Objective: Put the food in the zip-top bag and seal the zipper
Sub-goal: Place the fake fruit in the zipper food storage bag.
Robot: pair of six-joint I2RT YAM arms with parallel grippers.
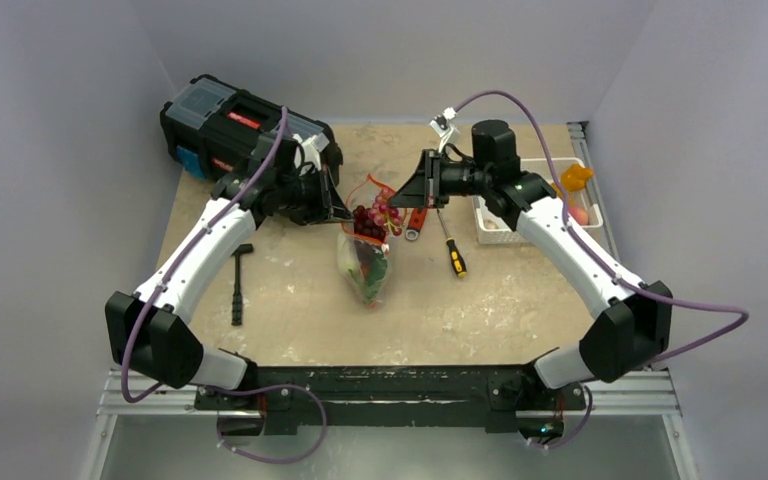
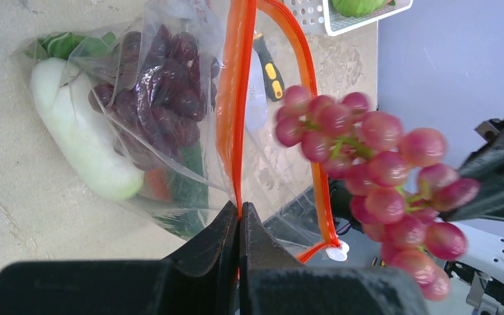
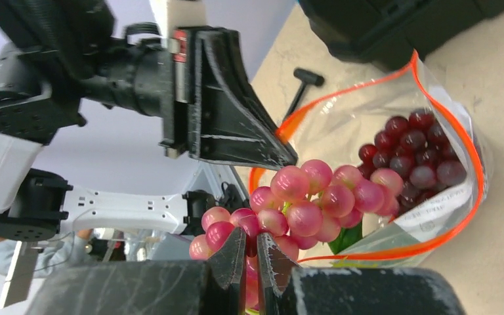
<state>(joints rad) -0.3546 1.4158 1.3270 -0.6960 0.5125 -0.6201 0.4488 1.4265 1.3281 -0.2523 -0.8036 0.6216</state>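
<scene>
The clear zip-top bag [image 1: 365, 265] lies mid-table with its mouth lifted toward the back. My left gripper [image 2: 239, 210] is shut on one side of the red-orange zipper [image 2: 233, 98] and holds the mouth apart. Inside the bag are a dark purple grape bunch [image 2: 164, 92], a white radish [image 2: 79, 138], leafy greens [image 2: 65, 44] and an orange piece [image 2: 159, 185]. My right gripper [image 3: 249, 237] is shut on a pink-red grape bunch [image 3: 308, 203]. That bunch hangs in the air right at the open mouth, beside the left fingers [image 3: 236, 125].
A white slotted basket [image 1: 535, 205] at the back right holds an orange piece [image 1: 575, 178], a pink fruit [image 1: 578, 213] and a green cabbage [image 2: 357, 5]. A red-handled wrench [image 1: 417, 220] and a yellow-black screwdriver [image 1: 453, 250] lie right of the bag. A black toolbox [image 1: 230, 125] and a black tool [image 1: 239, 285] are on the left.
</scene>
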